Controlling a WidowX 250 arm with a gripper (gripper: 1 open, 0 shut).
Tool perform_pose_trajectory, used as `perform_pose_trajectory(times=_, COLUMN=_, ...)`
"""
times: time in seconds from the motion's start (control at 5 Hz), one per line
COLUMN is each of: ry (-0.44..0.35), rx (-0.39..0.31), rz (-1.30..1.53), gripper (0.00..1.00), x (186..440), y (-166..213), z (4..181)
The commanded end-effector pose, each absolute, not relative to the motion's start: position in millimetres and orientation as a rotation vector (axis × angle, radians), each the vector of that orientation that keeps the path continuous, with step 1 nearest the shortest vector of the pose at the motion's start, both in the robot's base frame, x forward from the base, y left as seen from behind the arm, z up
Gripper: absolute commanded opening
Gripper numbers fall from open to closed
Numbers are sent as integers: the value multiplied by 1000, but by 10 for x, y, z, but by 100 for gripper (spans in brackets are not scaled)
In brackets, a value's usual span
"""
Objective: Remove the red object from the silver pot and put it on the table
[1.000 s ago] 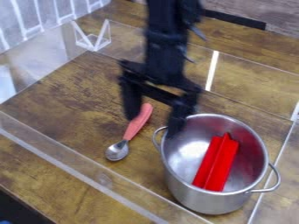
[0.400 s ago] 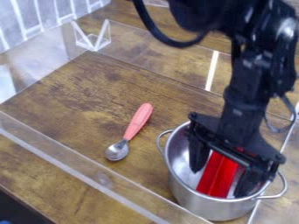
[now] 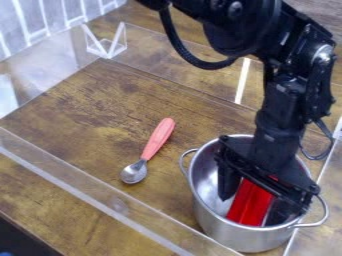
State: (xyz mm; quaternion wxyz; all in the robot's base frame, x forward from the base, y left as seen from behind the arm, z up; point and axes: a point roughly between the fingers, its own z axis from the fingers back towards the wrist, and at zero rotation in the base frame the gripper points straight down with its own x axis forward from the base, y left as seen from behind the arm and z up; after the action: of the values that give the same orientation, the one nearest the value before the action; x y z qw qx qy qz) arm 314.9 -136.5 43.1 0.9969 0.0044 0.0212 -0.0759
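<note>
The red object (image 3: 251,200) is lying inside the silver pot (image 3: 211,205), leaning lengthwise with its lower end near the pot's floor, and the gripper (image 3: 267,192) is reaching down into the pot right over it. The jaws are standing wide apart, one dark finger (image 3: 225,178) on the left side of the red block and the other on its right (the block is sitting between them, though I cannot tell from here whether either finger is touching it). They are not closing on anything that I can see.

The black arm (image 3: 287,95) is coming in from the table's far edge, bending over at the elbow and dropping almost straight down, so the gripper is pointing at the pot's floor.

The pot is standing near the table's (image 3: 94,110) front right corner, close to the clear acrylic wall (image 3: 80,185) along the front edge. A metal spoon with a pinkish-red handle (image 3: 150,148) is lying on the wood just to the pot's left, bowl toward the front edge, apart from the pot.
</note>
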Motion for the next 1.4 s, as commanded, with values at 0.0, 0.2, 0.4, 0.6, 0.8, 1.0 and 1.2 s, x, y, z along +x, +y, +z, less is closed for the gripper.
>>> perform_pose_trajectory(times=0.0, ry=-24, rx=-10, rz=-110, gripper=100, x=3338, y=-1274, z=586)
perform_pose_trajectory(times=0.2, ry=-35, rx=-6, rz=-149, gripper=100, x=3418, y=-1362, z=539)
perform_pose_trajectory(times=0.4, ry=-48, rx=-2, rz=-187, gripper=100, x=3469, y=-1467, z=506)
perform_pose_trajectory(times=0.6, ry=-58, rx=2, rz=-208, gripper=100, x=3540, y=-1500, z=512)
perform_pose_trajectory(times=0.8, ry=-63, rx=0, rz=-224, gripper=0, x=3572, y=-1523, z=533)
perform_pose_trajectory(times=1.0, ry=-61, rx=9, rz=-225, gripper=100, x=3536, y=-1495, z=514)
perform_pose_trajectory(times=1.2, ry=-58, rx=19, rz=-231, gripper=0, x=3504, y=-1473, z=484)
